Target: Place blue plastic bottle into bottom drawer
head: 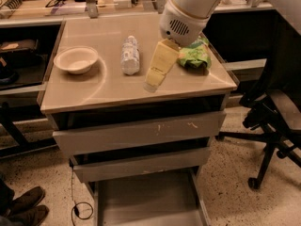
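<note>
The blue plastic bottle (130, 55) lies on its side on the tan top of the drawer cabinet (113, 91), near the middle, cap toward the back. My gripper (155, 79) hangs above the top just right of the bottle, its yellowish fingers (161, 65) pointing down and to the left, apart from the bottle. Nothing is between them. The bottom drawer (150, 201) is pulled out at floor level, showing a flat grey floor with nothing in it.
A white bowl (75, 59) sits on the left of the top. A green snack bag (195, 54) lies at the right, partly behind my arm. Two scuffed drawers (141, 135) above are pushed in. An office chair (273, 126) stands to the right. Shoes (21, 206) show bottom left.
</note>
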### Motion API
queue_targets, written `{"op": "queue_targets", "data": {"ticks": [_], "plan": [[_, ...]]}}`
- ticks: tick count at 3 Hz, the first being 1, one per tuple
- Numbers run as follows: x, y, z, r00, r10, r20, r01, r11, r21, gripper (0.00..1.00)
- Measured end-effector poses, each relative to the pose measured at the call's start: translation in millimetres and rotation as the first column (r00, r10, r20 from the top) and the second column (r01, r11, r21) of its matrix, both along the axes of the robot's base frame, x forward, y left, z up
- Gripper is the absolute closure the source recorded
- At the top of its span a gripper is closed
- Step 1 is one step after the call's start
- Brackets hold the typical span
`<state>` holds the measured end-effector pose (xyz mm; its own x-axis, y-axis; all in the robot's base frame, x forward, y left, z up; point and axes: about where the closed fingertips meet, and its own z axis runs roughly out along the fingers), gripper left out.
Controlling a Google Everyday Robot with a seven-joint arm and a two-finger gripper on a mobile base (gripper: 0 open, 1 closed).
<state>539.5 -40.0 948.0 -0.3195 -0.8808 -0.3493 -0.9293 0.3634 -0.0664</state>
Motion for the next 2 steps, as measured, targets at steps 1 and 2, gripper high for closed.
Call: {"op": "queue_targets", "data": {"ticks": [1,2], "plan": [[18.2,23.1,-3.9,0.9983,0.042,-0.04,-0.041,0.999,0.021,0.0],[19.7,25.1,-2.5,0.9987,0.041,-0.031,-0.04,0.999,0.026,0.0]]}}
